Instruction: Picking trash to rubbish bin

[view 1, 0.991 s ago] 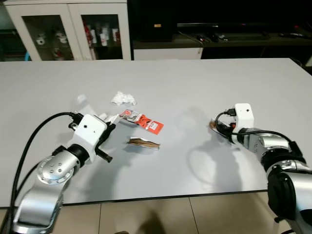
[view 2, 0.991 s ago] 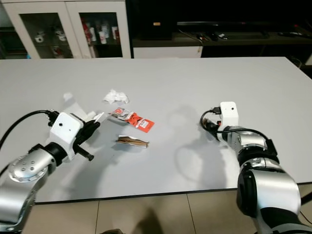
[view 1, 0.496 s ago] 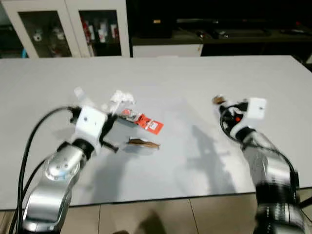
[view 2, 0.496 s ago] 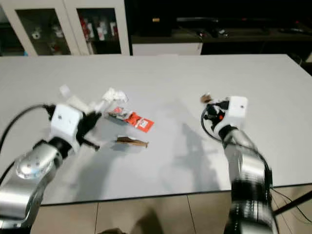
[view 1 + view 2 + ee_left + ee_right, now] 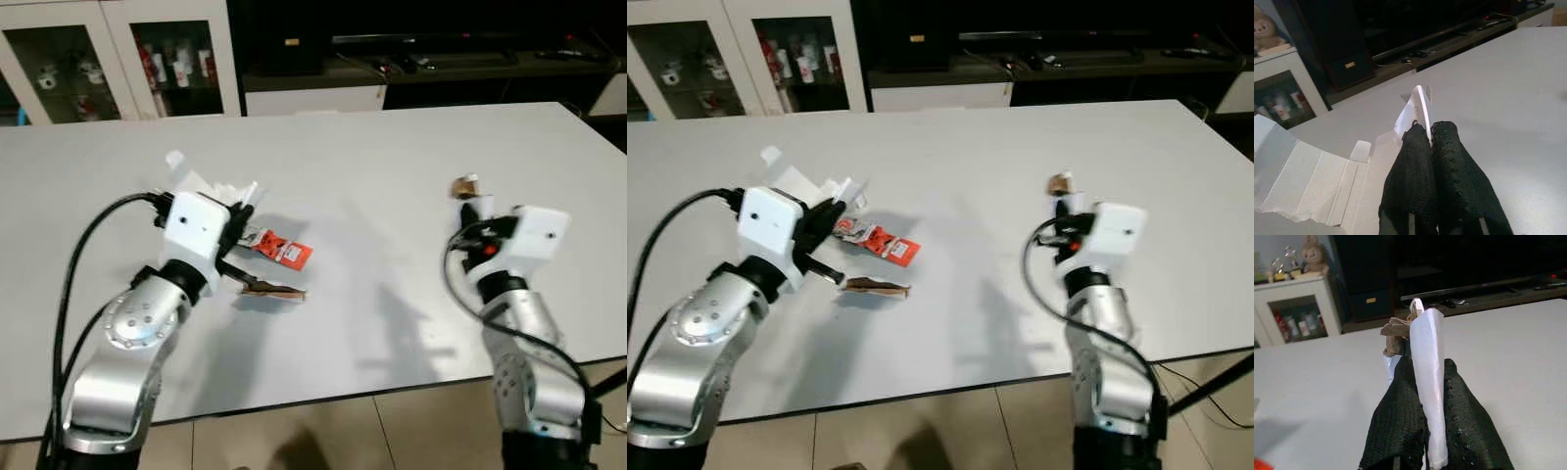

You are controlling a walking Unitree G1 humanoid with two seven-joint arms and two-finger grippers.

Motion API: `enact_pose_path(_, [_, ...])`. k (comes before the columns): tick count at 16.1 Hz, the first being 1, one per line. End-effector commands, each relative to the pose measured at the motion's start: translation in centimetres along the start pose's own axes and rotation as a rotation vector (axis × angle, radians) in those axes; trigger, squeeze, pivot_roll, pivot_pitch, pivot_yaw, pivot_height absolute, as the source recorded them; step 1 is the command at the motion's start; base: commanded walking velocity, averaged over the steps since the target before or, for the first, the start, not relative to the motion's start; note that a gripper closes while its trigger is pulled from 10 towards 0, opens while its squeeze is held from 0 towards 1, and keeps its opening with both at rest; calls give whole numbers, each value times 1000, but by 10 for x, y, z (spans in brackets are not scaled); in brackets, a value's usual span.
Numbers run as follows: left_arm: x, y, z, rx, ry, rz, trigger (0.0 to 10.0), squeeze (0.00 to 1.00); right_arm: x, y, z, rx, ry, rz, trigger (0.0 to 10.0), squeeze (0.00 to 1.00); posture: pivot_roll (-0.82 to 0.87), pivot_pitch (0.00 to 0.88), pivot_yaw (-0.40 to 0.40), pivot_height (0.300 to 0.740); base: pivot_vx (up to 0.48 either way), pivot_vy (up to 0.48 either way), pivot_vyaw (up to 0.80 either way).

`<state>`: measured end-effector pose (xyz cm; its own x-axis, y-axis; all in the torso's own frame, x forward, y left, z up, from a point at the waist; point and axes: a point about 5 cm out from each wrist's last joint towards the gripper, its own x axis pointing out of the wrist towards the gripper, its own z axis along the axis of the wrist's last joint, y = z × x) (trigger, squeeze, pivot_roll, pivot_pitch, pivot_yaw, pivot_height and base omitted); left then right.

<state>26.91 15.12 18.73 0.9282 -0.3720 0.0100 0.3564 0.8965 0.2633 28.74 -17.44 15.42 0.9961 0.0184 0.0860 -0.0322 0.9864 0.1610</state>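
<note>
Both grippers are raised above the white table [image 5: 392, 147], each clamped on a piece of trash. Left gripper [image 5: 1430, 132] has its two black fingers pressed together on a flattened white carton [image 5: 1317, 181]; in the left wrist view a thin white flap of it stands up between the fingertips, its long axis running along the fingers and pointing away from the wrist, while the broad panels spread off to one side. In the head views that carton [image 5: 196, 181] sticks up and back from the gripper, above the table's left half.

Right gripper [image 5: 1425, 382] is closed on a narrow white wrapper [image 5: 1429, 377], held lengthwise along the fingers, with a crumpled brown scrap [image 5: 1396, 335] at its far tip. From the head, this scrap [image 5: 463, 185] points up and away from the robot.

On the table near the left gripper lie a red and white packet [image 5: 279, 247] and, just nearer the robot, a brown strip-like wrapper [image 5: 269, 289], lying roughly crosswise.
</note>
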Motion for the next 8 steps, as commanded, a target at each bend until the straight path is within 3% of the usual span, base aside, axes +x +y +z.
enact_pose_path(1, [0, -1, -2, -3, 10, 4, 10000, 0, -2, 5, 0, -10, 12, 5, 10000, 0, 37, 0, -25, 740, 0, 0, 0])
enact_pose_path(5, [-3, -3, -4, -7, 19, 7, 10000, 0, -8, 17, -5, 22, 47, 19, 10000, 0, 40, 0, -37, 740, 0, 0, 0])
enact_pose_path(8, [-5, -5, -5, 8, 30, -7, 10000, 0, -10, 19, -9, 19, 69, 26, 10000, 0, 45, 0, -39, 740, -246, 0, 0])
